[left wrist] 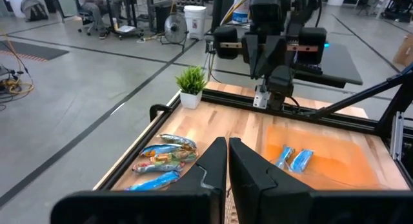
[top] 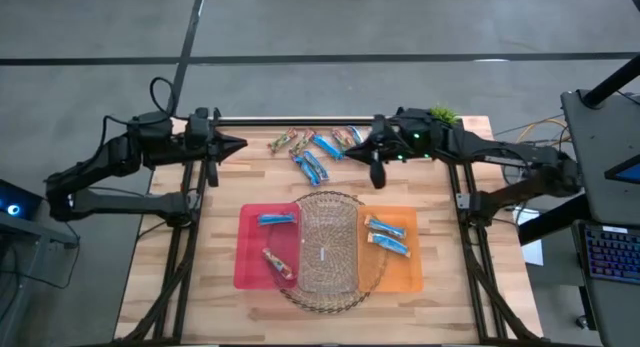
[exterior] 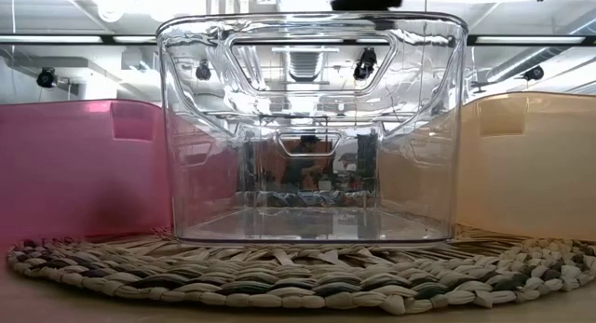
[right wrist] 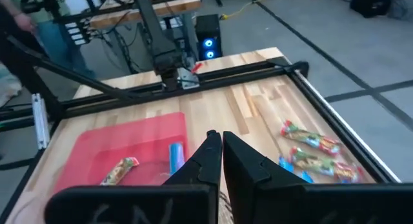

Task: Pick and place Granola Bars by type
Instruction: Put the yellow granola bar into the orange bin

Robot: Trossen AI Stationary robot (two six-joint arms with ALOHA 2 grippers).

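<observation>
High view: both arms raised, jaws closed.

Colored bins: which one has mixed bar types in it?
The red bin, on the left arm's side: it holds one blue bar and one tan bar. The orange bin holds only blue bars.

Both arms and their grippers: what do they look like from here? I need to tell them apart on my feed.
Both arms are matt black, built of boxy jointed links with black cables looped along them. Each ends in two dark, wedge-shaped fingers tapering to a point: left gripper, right gripper. The right arm shows a small green light near its wrist, the left arm none. Faint pale markings are visible on the right gripper.
</observation>
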